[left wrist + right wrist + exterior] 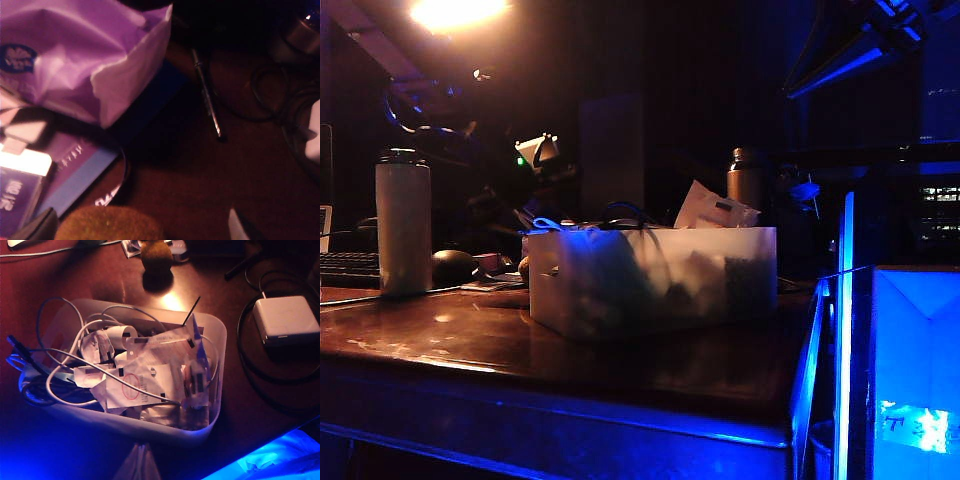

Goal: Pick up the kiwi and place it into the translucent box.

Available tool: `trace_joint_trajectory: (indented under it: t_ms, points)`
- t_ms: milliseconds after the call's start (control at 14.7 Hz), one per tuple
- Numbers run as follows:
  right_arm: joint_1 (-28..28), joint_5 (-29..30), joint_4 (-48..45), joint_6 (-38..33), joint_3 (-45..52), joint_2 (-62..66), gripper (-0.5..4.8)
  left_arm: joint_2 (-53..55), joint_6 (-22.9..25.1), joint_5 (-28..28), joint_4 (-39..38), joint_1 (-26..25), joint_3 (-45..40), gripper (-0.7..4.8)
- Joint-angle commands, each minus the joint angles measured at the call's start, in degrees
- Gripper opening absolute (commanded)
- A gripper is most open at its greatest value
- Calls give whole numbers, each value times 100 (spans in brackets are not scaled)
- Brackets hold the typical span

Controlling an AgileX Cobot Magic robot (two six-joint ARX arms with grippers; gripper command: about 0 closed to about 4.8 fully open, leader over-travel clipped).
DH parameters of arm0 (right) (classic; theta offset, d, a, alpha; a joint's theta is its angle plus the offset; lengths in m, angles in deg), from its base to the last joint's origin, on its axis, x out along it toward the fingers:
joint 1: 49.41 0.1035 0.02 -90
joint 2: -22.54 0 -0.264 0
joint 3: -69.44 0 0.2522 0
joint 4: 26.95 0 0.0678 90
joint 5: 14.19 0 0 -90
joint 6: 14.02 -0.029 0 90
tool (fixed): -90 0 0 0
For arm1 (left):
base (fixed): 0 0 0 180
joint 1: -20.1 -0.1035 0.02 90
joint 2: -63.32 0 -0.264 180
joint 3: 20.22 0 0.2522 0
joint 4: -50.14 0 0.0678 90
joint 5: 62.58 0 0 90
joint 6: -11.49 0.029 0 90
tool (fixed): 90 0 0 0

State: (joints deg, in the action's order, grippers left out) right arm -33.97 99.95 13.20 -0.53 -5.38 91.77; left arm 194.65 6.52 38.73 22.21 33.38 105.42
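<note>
- Left pincer (142, 227) gapes wide around the kiwi (107, 222), gripping nothing; right pincer (140, 462), shut and empty, hovers over the translucent box (220, 340).
- Kiwi seems light, soft, fuzzy; squeeze its middle gently.

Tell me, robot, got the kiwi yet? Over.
Left hand open around kiwi, not gripping. Right hand above translucent box. Box full of cables.

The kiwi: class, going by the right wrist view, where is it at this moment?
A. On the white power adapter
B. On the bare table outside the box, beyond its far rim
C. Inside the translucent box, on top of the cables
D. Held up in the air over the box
B: the kiwi rests on the wooden table, casting a shadow there, clear of the translucent box with its cables and packets.
</note>
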Motion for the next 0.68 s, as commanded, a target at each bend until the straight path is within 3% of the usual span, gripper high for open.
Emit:
trace_joint_trajectory:
  t_ms: [68,679]
  points:
    - [7,85,-138,-9,-22,-9,-1,133,59,-11,-127,20,22,479]
    - [7,153,-411,-48,-22,-11,-1,256,326,-52,-538,33,22,479]
